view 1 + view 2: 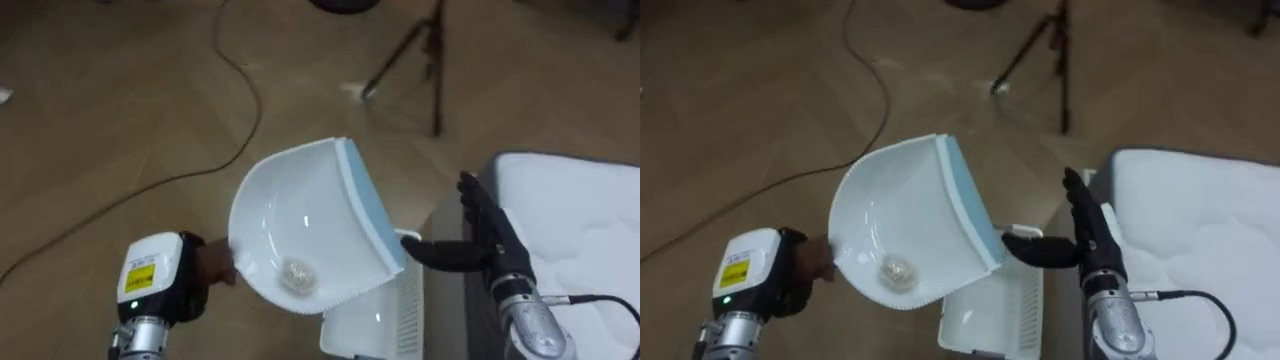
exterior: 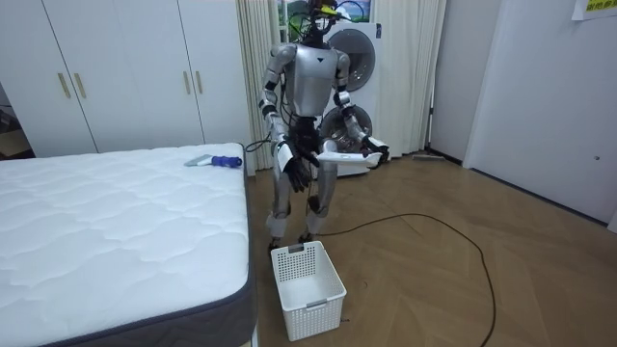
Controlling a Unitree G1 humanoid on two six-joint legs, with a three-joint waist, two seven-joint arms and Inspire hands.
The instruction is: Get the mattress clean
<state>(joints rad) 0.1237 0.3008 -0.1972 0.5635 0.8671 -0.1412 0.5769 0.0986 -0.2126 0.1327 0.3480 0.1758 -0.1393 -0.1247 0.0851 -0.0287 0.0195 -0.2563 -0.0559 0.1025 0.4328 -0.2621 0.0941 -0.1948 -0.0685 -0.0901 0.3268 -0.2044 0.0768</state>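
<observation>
Left hand [image 1: 205, 265] clamps dustpan [image 1: 300, 215] holding a crumpled wad [image 1: 295, 275] above basket [image 1: 400, 312]; right hand [image 1: 490, 238] spread.

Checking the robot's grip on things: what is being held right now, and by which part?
The left hand holds the dustpan by its rear handle; the right hand is open, holding nothing.

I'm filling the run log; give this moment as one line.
left hand grips white blue-lipped plastic dustpan | pale crumpled wad inside | over white slatted basket | right hand open, idle
</observation>
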